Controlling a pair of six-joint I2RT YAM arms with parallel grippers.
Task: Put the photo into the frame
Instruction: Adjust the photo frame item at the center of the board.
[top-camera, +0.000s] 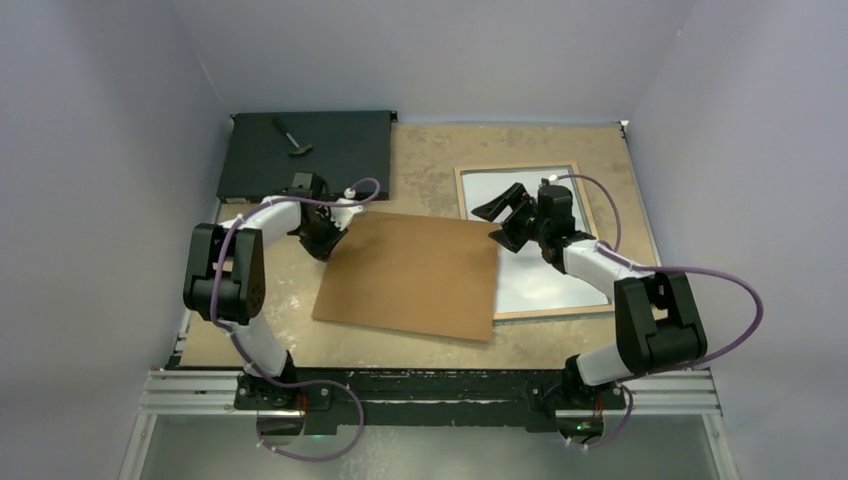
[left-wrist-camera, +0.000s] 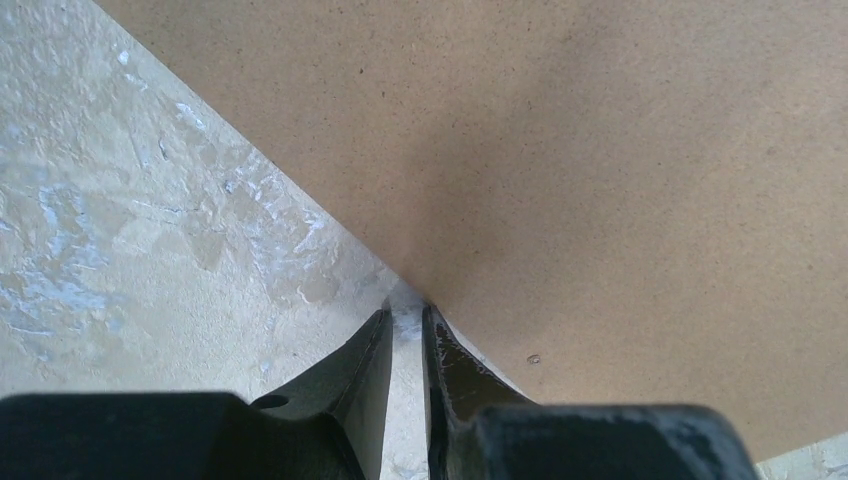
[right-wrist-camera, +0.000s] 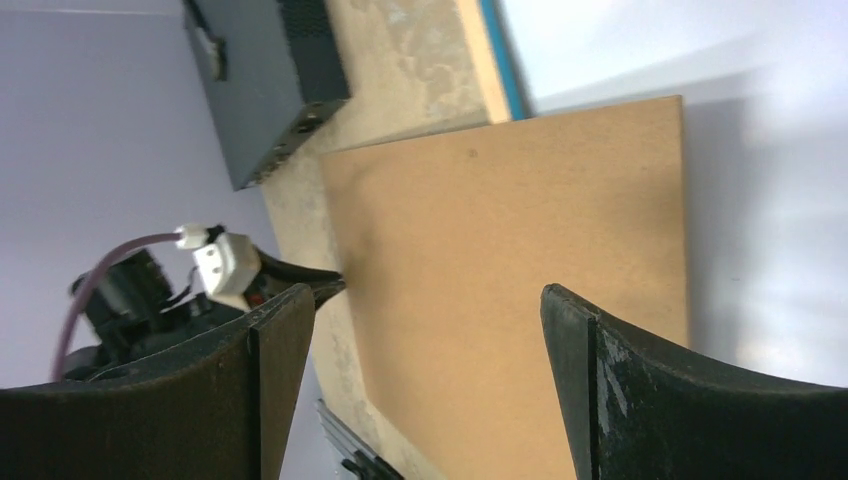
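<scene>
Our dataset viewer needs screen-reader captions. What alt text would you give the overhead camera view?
A brown fibreboard panel lies on the table, its right edge overlapping the frame, which holds the white-side-up photo. The left gripper sits at the panel's far left corner; the right gripper hovers open by its far right corner. A black box sits far left.

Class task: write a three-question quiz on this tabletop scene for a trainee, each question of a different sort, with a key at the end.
1. True or false: the brown panel overlaps the frame.
2. At which thing's edge do the tips of the left tool sit?
3. Whose jaws stand wide apart? A) left tool B) right tool C) neither
Key: 1 true; 2 the brown panel; 3 B.
</scene>
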